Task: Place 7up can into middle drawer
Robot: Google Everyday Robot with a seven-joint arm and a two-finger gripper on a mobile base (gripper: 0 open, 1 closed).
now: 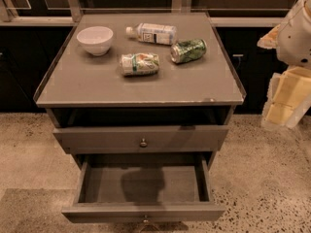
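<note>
The 7up can (139, 64) lies on its side right of the middle of the grey cabinet top (97, 86); it is shiny green. The middle drawer (143, 211) is the lower of the two drawer fronts. It is pulled wide open, its grey inside is bare, and its knob sits at the bottom edge of the view. My gripper (284, 103) hangs at the far right edge of the view, off the cabinet's right side and well away from the can. It holds nothing that I can see.
A paler can with orange-red patches lies left of the 7up can. A white-labelled plastic bottle (151, 33) lies behind both. A white bowl (95, 39) stands at the back left. The upper drawer front (143, 139) is nearly shut. Speckled floor surrounds the cabinet.
</note>
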